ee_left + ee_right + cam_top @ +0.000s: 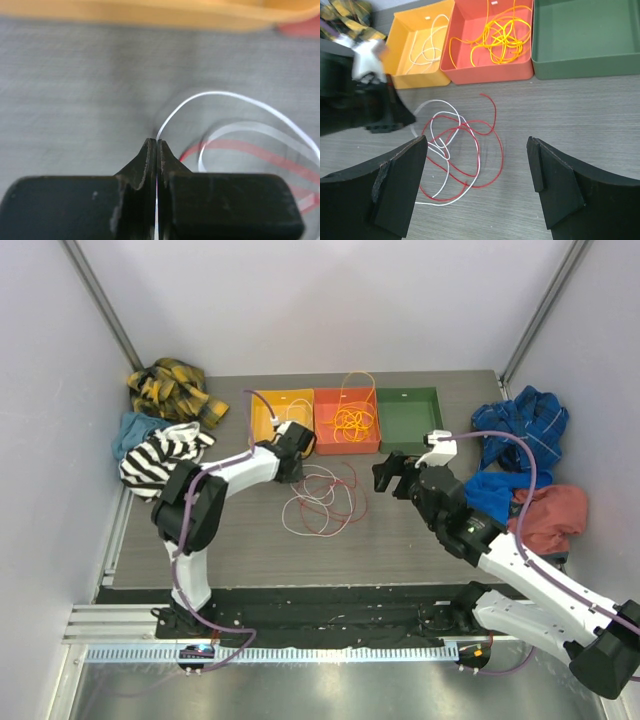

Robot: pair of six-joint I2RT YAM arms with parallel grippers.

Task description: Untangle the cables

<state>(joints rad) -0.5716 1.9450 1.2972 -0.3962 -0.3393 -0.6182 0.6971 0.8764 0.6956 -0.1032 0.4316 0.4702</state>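
Observation:
A loose tangle of one white cable (303,502) and one red cable (345,502) lies on the dark table in front of the trays. My left gripper (297,468) is at the tangle's upper left edge. In the left wrist view its jaws (157,142) are pressed together, pinching the white cable (225,95), which arcs away to the right over the red cable (260,152). My right gripper (390,478) hovers to the right of the tangle. It stands wide open (477,141) and holds nothing, with bare table below it.
At the back stand a yellow tray (262,432) holding a white cable, a red tray (347,447) holding a yellow-orange cable (352,420), and a green tray (408,420). Clothes lie at the left (160,455) and at the right (520,425).

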